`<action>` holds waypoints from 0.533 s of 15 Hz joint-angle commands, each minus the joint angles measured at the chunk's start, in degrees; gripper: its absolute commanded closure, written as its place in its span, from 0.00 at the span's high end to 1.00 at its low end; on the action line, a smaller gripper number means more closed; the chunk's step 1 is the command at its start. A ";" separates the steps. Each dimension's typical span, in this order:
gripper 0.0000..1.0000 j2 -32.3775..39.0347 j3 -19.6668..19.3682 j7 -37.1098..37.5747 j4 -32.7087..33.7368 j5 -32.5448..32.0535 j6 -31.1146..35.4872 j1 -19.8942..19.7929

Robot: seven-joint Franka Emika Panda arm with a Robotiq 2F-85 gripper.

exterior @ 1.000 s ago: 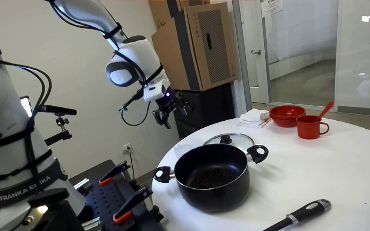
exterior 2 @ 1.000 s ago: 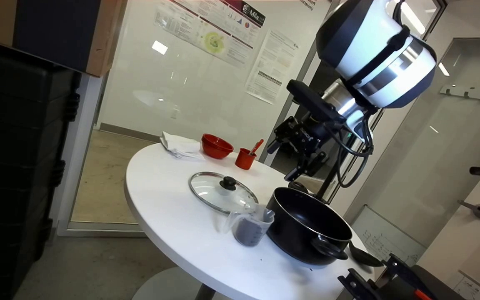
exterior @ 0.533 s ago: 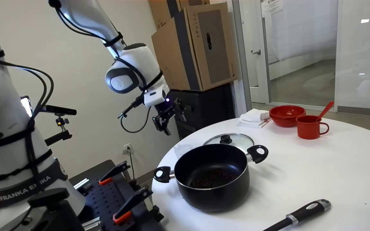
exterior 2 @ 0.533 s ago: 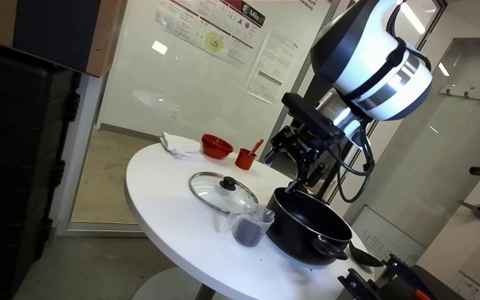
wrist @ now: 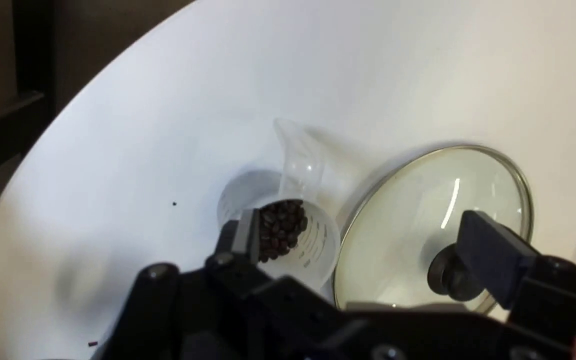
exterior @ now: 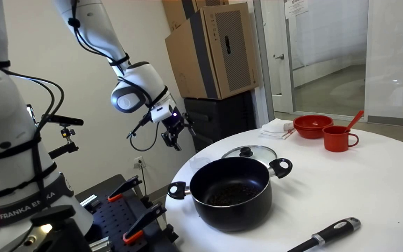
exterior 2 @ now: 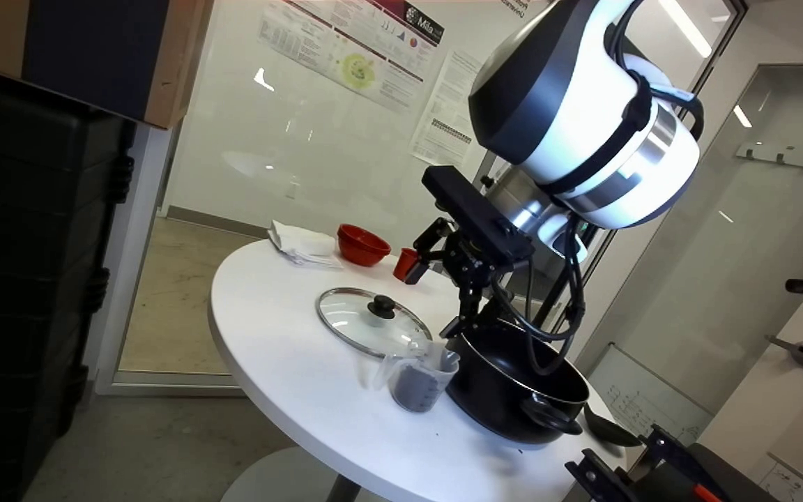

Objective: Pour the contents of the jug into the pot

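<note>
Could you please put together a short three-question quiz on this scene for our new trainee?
1. True or false: the end effector is open and holding nothing.
2. Multiple choice: what colour are the beans inside the jug? A) bright green; B) dark brown; C) white.
3. Fill in the missing word: "In an exterior view, dark pieces lie on the bottom of the wide, two-handled black ____."

Key: 1: true; 2: B; 3: pot.
</note>
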 commanded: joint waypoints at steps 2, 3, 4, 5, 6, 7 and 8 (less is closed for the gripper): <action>1.00 3.79 1.26 4.35 5.26 2.78 1.14 2.37; 1.00 4.15 1.36 5.28 6.39 3.31 0.52 1.99; 1.00 4.78 2.28 6.51 7.38 3.43 0.36 0.49; 1.00 5.19 2.63 7.67 8.56 4.16 0.30 -0.45; 1.00 5.90 2.46 9.24 9.74 4.96 0.17 -1.16; 1.00 6.81 1.73 10.61 10.59 5.76 0.14 -1.21; 1.00 8.02 -0.02 11.67 11.60 7.23 0.17 -0.40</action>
